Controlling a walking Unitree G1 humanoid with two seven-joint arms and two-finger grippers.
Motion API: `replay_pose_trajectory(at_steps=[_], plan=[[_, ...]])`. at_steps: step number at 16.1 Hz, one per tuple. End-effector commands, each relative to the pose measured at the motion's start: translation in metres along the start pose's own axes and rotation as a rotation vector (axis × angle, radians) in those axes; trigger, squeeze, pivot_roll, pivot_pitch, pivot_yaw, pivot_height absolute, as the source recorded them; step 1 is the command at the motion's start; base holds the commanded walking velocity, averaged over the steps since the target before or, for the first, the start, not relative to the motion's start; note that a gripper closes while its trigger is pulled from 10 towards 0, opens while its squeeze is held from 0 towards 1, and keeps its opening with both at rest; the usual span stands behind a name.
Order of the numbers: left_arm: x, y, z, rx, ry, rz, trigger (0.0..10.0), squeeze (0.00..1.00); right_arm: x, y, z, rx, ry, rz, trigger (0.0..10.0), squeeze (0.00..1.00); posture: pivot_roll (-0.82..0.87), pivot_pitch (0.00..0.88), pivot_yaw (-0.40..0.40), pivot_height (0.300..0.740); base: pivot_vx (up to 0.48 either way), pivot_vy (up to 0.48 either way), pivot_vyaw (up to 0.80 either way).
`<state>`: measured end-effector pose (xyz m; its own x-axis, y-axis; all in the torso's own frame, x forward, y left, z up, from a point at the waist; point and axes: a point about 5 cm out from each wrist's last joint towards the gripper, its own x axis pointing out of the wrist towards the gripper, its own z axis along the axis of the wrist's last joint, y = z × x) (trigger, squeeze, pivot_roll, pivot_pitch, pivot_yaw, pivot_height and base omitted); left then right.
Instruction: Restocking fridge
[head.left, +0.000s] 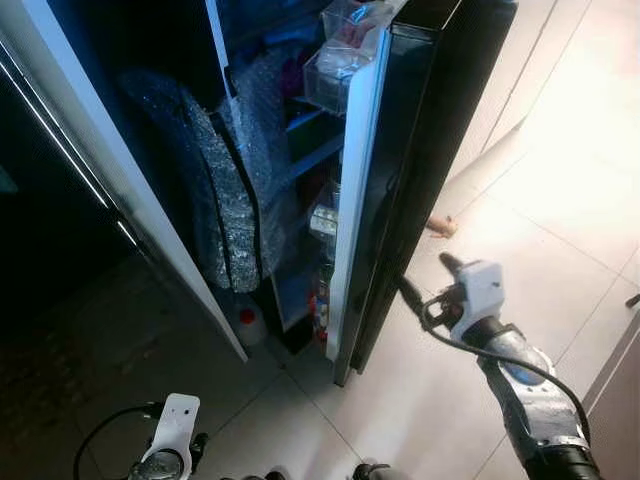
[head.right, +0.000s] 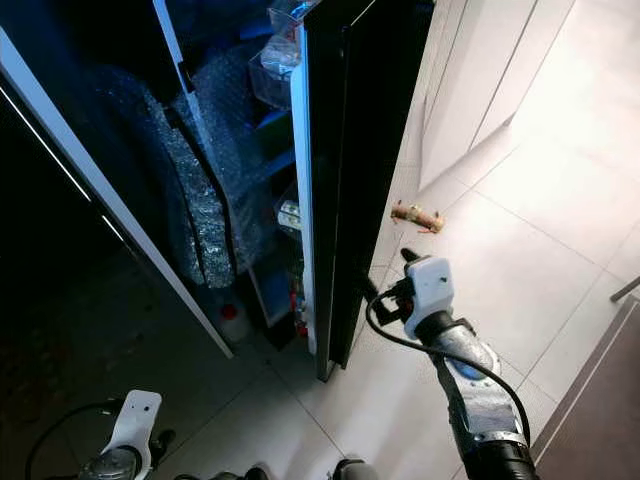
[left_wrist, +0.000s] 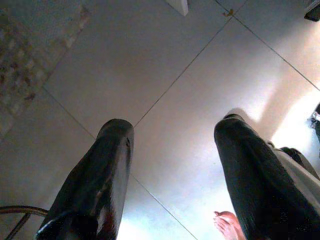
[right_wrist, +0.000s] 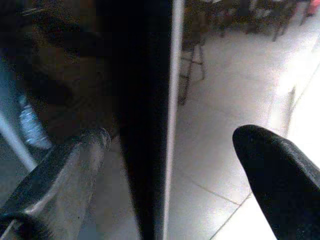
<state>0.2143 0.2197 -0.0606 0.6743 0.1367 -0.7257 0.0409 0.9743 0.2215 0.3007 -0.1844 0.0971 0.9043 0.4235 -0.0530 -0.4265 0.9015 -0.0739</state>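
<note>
The fridge's black door (head.left: 410, 170) stands part open, its inner shelves holding clear bins (head.left: 345, 55) and small packs. My right gripper (head.left: 428, 280) is stretched out at the door's lower free edge. In the right wrist view it (right_wrist: 172, 136) is open, with the door's edge (right_wrist: 150, 115) between the two fingers and not pinched. My left gripper (left_wrist: 174, 122) hangs low and open over the floor tiles, holding nothing. Silver bubble wrap (head.left: 230, 190) hangs inside the fridge opening.
A red-capped bottle (head.left: 248, 322) sits at the fridge's foot. A small brown object (head.right: 417, 215) lies on the tiles beyond the door. White cabinets (head.right: 480, 90) line the right. A person's toes (left_wrist: 227, 222) are near my left gripper. A white panel (head.left: 120, 190) borders the opening's left.
</note>
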Motion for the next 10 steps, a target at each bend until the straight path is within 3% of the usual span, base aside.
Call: replay_pose_trajectory(at_steps=[1,10], plan=[[-0.002,0.003,-0.011,0.007,0.044,0.003,10.0,0.0,-0.001,0.006,0.002,0.009,-0.001,0.076,10.0,0.0,-0.25,0.139,0.055,0.74,0.0,0.0,0.0],[-0.002,0.004,-0.01,0.008,0.043,0.007,10.0,0.0,0.024,0.001,0.016,-0.044,-0.017,0.084,10.0,0.0,-0.24,0.151,0.058,0.74,0.0,0.0,0.0]])
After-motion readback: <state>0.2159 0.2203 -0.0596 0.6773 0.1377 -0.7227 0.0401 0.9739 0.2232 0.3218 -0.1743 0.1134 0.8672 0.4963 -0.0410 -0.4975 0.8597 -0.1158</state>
